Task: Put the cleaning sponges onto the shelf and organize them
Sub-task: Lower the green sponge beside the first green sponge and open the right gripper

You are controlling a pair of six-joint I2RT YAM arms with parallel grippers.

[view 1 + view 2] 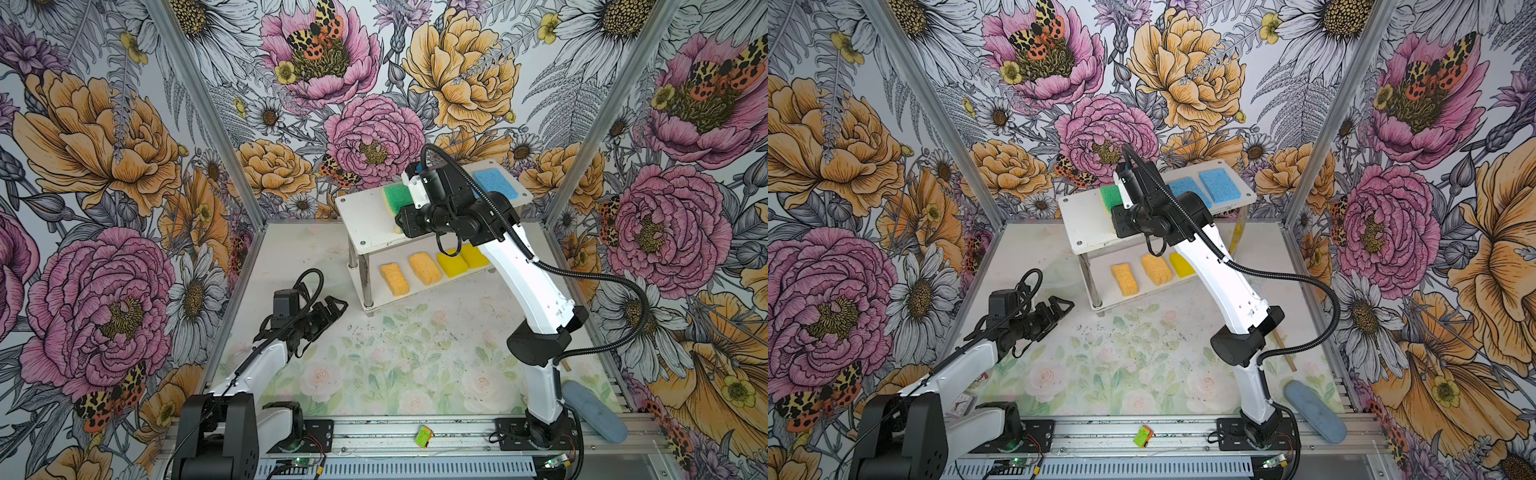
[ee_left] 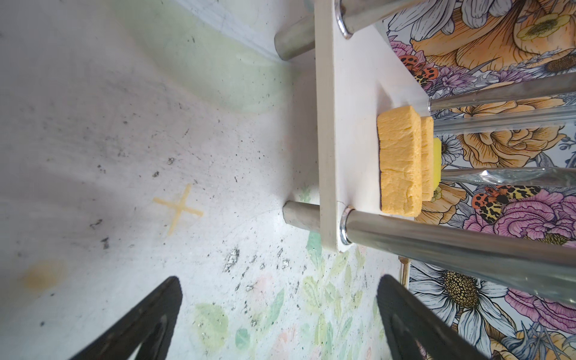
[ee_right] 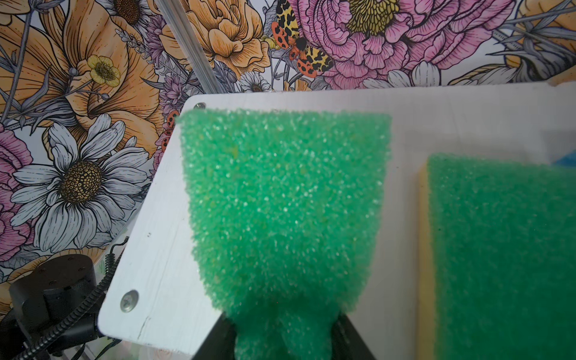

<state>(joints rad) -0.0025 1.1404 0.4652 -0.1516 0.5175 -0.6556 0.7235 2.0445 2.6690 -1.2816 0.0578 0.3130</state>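
1. The right gripper [image 3: 282, 341] is clamped on the near end of one green-topped sponge [image 3: 280, 202]. The foam is squeezed narrow between the black fingers [image 3: 215, 343].
2. This sponge extends straight out from the jaws, green face up, over the left end of the upper board of the shelf [image 1: 365, 224]. Whether its base rests on the board cannot be told.
3. The left gripper [image 2: 280, 280] has its jaws wide apart with nothing between them. It sits low over the table [image 1: 374, 353] in front of the shelf's left end, well apart from every sponge.

Count by type:
- Green-topped: two. The second green-topped sponge [image 3: 498, 249] lies on the upper board just beside the held one, with a narrow strip of bare board between them (the wrist hides it in both top views).
- The blue sponges [image 1: 1185, 189] [image 1: 1219, 183]: two, side by side at the right end of the upper board.
- The orange-yellow sponges [image 1: 394, 279] [image 1: 424, 268]: two, on the left part of the lower board, near each other but apart.
- The bright yellow sponges [image 1: 452, 262] [image 1: 475, 255]: two, on the lower board to the right of the orange-yellow pair, just beside each other
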